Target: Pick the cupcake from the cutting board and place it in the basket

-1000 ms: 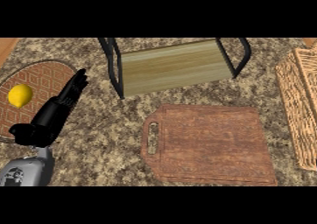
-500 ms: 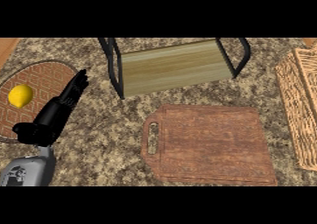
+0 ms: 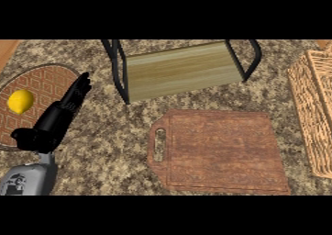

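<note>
board (image 3: 219, 153): bare, no cupcake in view, same as a second ago | basket (image 3: 318, 114): right edge, inside mostly out of view, cupcake may be there | change: a sliver at the right edge is gone, likely the right robot hand leaving | left robot hand (image 3: 60, 117): fingers straight, resting by lemon (image 3: 20, 101) plate (image 3: 50, 80), unmoved | placing probably done

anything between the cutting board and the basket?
Nothing: in the head view only bare speckled counter separates the cutting board from the wicker basket at the right edge. No cupcake shows on the board.
</note>
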Controlling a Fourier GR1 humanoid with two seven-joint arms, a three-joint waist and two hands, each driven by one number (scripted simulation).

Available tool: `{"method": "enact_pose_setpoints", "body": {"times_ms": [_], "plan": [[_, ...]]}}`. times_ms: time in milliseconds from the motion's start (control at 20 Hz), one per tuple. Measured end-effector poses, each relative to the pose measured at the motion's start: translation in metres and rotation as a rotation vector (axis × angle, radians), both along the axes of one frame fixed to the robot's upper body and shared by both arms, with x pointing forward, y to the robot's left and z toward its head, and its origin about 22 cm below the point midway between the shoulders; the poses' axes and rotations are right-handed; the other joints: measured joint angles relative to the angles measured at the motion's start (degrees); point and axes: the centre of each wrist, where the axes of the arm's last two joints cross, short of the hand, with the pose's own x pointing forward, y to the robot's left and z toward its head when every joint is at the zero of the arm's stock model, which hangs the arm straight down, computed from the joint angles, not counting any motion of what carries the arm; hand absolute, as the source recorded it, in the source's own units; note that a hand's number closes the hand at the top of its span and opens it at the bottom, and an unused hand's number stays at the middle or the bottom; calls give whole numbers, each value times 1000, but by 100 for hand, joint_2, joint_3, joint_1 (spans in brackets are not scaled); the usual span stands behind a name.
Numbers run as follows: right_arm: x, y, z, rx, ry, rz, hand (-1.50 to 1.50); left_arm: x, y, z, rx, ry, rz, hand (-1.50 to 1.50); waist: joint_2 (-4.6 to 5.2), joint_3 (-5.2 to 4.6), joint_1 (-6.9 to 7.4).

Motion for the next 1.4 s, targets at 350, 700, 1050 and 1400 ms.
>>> {"method": "enact_pose_setpoints", "body": {"times_ms": [350,700,1050,1400], "plan": [[27,-19,-25,-29,-78,-57,150,-2,2,1,10,3,1,0,4,3,26],[40,-43,-32,31,-130,-79,-150,-2,4,3,2,5,7,0,1,2,15],[52,-50,-22,45,-187,-29,-150,-6,-1,0,1,-1,1,0,-2,1,8],[38,-77,4,235,-250,-47,-150,-5,1,7,5,1,11,0,-10,-2,-18]]}}
